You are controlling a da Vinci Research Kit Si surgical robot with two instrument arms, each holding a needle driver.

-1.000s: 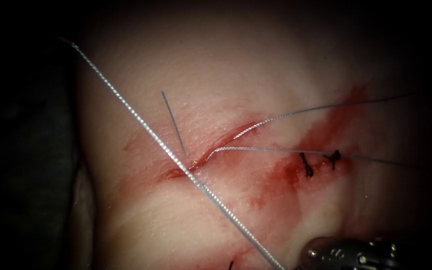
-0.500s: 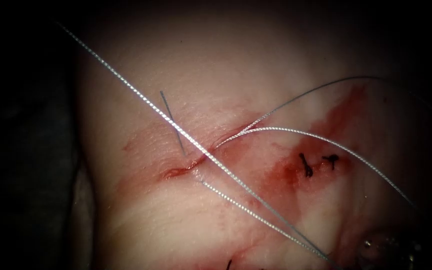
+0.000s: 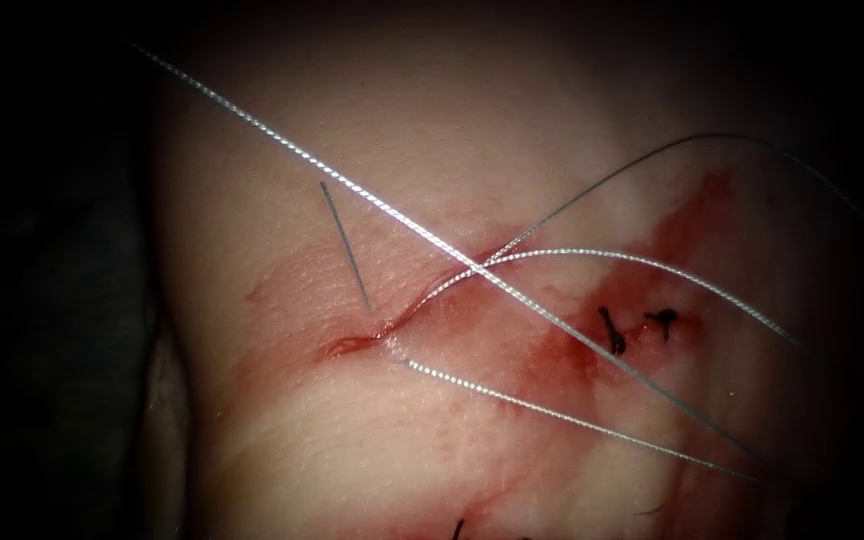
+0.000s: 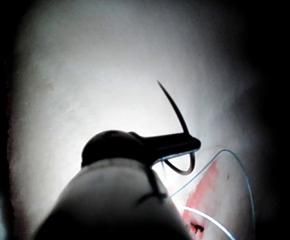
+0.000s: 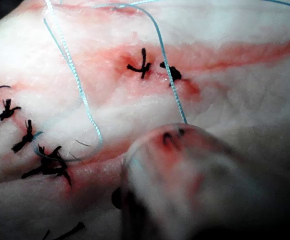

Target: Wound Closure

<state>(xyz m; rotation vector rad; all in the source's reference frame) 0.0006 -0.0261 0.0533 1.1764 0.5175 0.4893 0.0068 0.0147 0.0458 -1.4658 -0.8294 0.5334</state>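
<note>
Endoscope view: a thread (image 3: 512, 285) crosses the cut (image 3: 392, 322) pulled straight, with other strands curving slackly at the right.

Left wrist view: the left tool (image 4: 187, 144) grips the needle (image 4: 177, 112) mid-curve, clear of tissue; judged best kept untangled.

Right wrist view: the right tool's (image 5: 184, 190) state cannot be told.

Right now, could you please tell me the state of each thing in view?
Left hand: shut on the needle, mid-curve.
Needle: held clear of the tissue.
Right hand: blurred, grasp unclear.
Thread: strands cross the cut.
Cut: open at left; dark stitches at right.
</note>
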